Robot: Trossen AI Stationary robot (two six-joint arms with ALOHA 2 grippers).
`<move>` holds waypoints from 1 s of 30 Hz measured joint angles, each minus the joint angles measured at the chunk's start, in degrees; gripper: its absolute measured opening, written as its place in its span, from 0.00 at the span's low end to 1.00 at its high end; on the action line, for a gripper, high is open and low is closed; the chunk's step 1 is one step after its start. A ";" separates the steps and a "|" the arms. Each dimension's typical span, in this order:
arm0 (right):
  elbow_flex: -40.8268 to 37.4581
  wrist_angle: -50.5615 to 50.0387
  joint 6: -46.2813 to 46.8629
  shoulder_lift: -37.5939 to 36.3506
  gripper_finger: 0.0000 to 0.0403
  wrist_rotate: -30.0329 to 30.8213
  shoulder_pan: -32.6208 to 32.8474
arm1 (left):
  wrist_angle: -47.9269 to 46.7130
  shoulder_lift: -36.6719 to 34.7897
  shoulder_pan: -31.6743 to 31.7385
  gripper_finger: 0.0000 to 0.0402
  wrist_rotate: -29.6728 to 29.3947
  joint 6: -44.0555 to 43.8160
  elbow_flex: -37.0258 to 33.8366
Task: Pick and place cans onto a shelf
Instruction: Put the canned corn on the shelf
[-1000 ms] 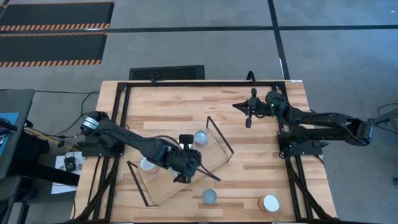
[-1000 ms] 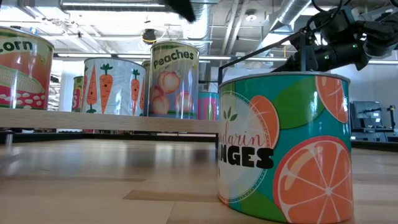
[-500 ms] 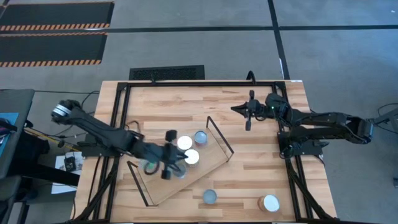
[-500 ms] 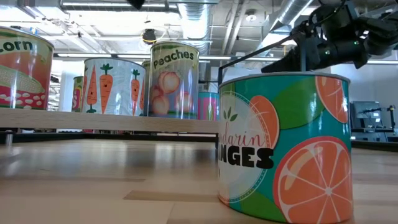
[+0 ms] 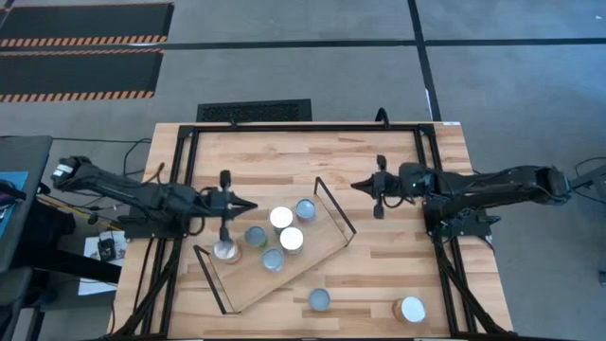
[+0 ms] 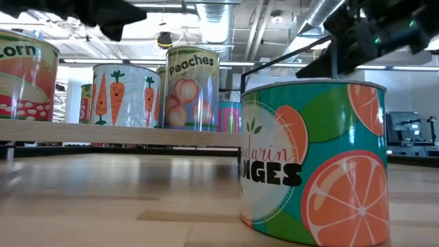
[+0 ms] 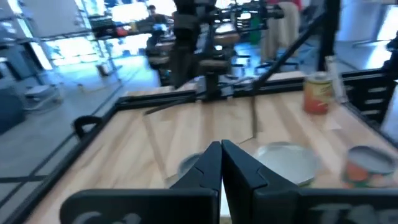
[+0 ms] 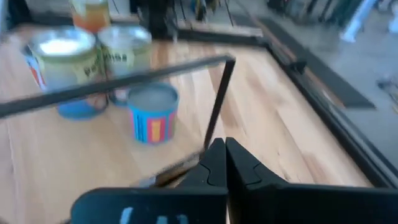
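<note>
The shelf [image 5: 248,277] is a light-wood board with black wire frames at both short ends, lying askew on the table. Several cans stand on it by their bases, among them a white-topped one [image 5: 281,218] and a blue-grey one [image 5: 273,259]. Two more cans stand on the tabletop near the near edge, a blue-grey-topped one [image 5: 320,300] and a white-topped one [image 5: 411,309]. My left gripper [image 5: 250,206] is shut and empty, above the shelf's far left part. My right gripper [image 5: 356,186] is shut and empty, right of the shelf's far wire frame [image 5: 333,210].
The low view shows a mandarin-oranges can [image 6: 315,161] close by, with the peaches can [image 6: 192,88], the carrots can [image 6: 127,95] and the corn can [image 6: 24,75] on the shelf board [image 6: 116,134]. Black frame rails [image 5: 180,180] run along the table's sides.
My left gripper has drawn back from over the shelf's near part toward the table's left and far edges, and the cans it covered now show standing on the shelf. My right gripper has come a little toward the near edge.
</note>
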 joint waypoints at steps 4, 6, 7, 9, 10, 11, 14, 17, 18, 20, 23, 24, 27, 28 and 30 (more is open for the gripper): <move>6.10 -14.55 4.64 -1.79 0.01 9.89 8.28 | -0.24 -5.43 3.90 0.00 1.15 1.46 -3.66; 9.31 -20.92 8.17 -1.81 0.01 14.25 13.07 | -0.16 -7.36 5.92 0.00 3.44 1.50 -5.05; 10.78 -24.10 10.19 -1.83 0.01 16.44 15.72 | -0.14 -8.12 6.84 0.00 4.93 1.52 -5.70; 13.41 -29.03 14.28 -1.35 0.01 20.53 21.18 | -0.15 -9.26 8.47 0.00 6.74 1.91 -6.97; 14.69 -30.85 16.50 -0.46 0.01 22.55 23.97 | -0.39 -9.82 9.28 0.00 7.08 2.11 -7.44; 16.03 -33.08 18.66 0.41 0.01 24.52 26.87 | -0.42 -10.16 9.99 0.00 7.16 2.24 -7.75; 20.19 -40.55 26.34 3.80 0.02 29.44 35.25 | -0.11 -10.39 12.06 0.00 7.63 2.99 -8.06; 24.95 -47.70 35.74 9.30 0.02 31.16 42.04 | 0.40 -10.37 13.77 0.00 8.43 3.49 -8.06; 26.70 -50.31 39.32 11.43 0.02 31.09 44.06 | 0.46 -10.37 14.29 0.00 8.58 3.56 -8.06; 30.73 -55.31 47.00 15.82 0.02 31.05 47.87 | 0.47 -10.35 15.02 0.00 8.61 3.57 -8.06; 36.96 -64.69 58.69 22.83 0.03 28.55 53.50 | 1.04 -10.37 15.83 0.00 8.59 3.58 -8.06; 39.15 -66.72 62.19 25.14 0.04 27.02 55.07 | 1.31 -10.33 16.05 0.00 8.59 3.60 -8.06; 45.77 -70.98 72.90 31.57 0.10 23.35 59.42 | 1.58 -10.33 16.41 0.00 8.58 4.13 -8.06; 47.88 -72.27 76.18 33.68 0.13 21.95 60.75 | 1.61 -10.33 16.42 0.00 8.57 4.24 -8.06; 52.13 -75.05 82.01 37.76 0.19 19.30 62.83 | 1.86 -10.33 16.42 0.00 8.57 4.39 -8.06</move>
